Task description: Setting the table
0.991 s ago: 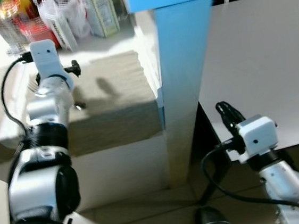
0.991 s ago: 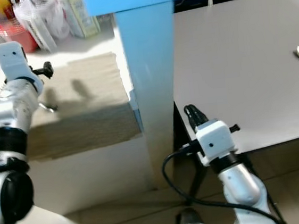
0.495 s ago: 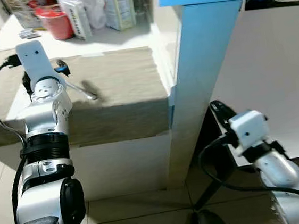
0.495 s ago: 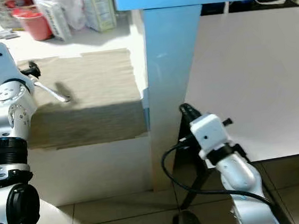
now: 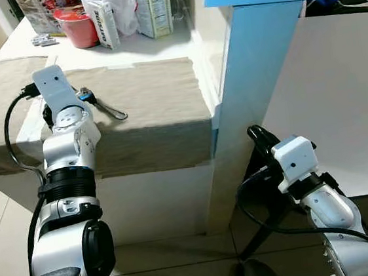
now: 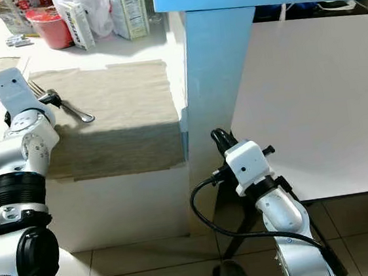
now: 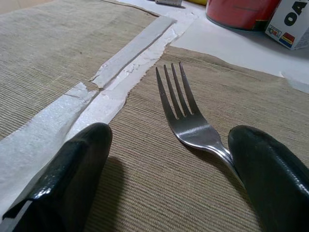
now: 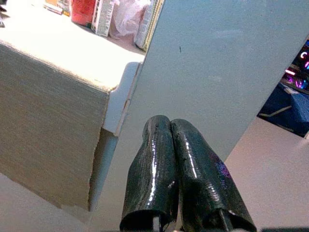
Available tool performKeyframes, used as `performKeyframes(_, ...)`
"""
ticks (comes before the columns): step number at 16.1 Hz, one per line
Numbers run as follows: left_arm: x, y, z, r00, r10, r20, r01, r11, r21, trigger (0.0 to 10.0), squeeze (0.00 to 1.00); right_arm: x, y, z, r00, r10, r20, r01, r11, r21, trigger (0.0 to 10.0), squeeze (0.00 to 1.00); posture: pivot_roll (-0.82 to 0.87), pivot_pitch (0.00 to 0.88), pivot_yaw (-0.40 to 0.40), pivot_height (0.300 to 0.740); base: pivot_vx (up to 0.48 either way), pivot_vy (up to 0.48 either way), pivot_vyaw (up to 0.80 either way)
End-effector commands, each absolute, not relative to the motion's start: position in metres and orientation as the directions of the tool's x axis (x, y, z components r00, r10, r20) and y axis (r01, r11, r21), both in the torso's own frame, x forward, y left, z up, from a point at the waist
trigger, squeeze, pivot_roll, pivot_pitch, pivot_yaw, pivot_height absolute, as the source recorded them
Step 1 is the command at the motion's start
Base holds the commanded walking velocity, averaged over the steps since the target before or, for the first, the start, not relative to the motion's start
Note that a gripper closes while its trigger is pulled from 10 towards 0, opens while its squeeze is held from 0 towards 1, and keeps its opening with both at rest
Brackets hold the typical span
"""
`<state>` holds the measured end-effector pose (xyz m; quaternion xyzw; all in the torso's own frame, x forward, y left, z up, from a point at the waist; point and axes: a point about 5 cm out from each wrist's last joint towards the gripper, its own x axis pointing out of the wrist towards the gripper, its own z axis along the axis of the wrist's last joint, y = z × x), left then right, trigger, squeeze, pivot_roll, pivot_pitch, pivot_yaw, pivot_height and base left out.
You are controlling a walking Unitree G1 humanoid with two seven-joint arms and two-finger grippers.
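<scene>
While the robot is standing before a white counter, the left eye view is showing a steel fork [image 5: 105, 109] lying flat on a beige woven mat [image 5: 154, 108] in the upper left of the frame, handle pointing toward the centre. The left gripper [image 5: 79, 96] is reaching over the fork's tine end at the upper left. A blue post [image 5: 245, 92] is rising through the middle, and the right gripper [image 5: 257, 135] is hanging low, right of centre, beside it.

In the right eye view, the same fork is sitting at the upper left, with a red tub [image 6: 47, 27] and food packets [image 6: 127, 9] along the top edge. A pale table [image 6: 311, 98] is filling the right half.

In the left wrist view, the fork is lying in the centre, four tines pointing toward the top; the two black fingers [image 7: 72, 174] are standing wide apart at the lower corners, and the right-hand one is resting at the fork's neck.

In the right wrist view, the fingers are pressed together at the bottom centre, holding nothing.

The fork is looking thin, stiff, light and polished (likely slippery); pinching the narrow neck or handle across its width is probably the surest hold.
</scene>
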<state>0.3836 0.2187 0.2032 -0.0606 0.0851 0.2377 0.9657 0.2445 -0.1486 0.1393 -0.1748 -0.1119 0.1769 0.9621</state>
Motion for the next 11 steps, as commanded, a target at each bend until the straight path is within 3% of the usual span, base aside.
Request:
performKeyframes(1,0.386,0.216,0.202,0.868,0.453,-0.206,-0.476,0.876,-0.079,10.0,0.0,0.246,-0.149,0.143,0.909,0.378,0.174,-0.294,0.88,-0.373,10.0,0.0,-0.15,0.036,0.031,0.702,0.0,0.0,0.0)
performKeyframes(11,0.4,0.19,0.191,0.912,0.336,-0.235,-0.362,0.929,-0.075,10.0,0.0,0.238,-0.153,0.144,0.917,0.364,0.163,-0.281,0.88,-0.384,10.0,0.0,-0.19,0.073,0.038,0.702,0.0,0.0,0.0)
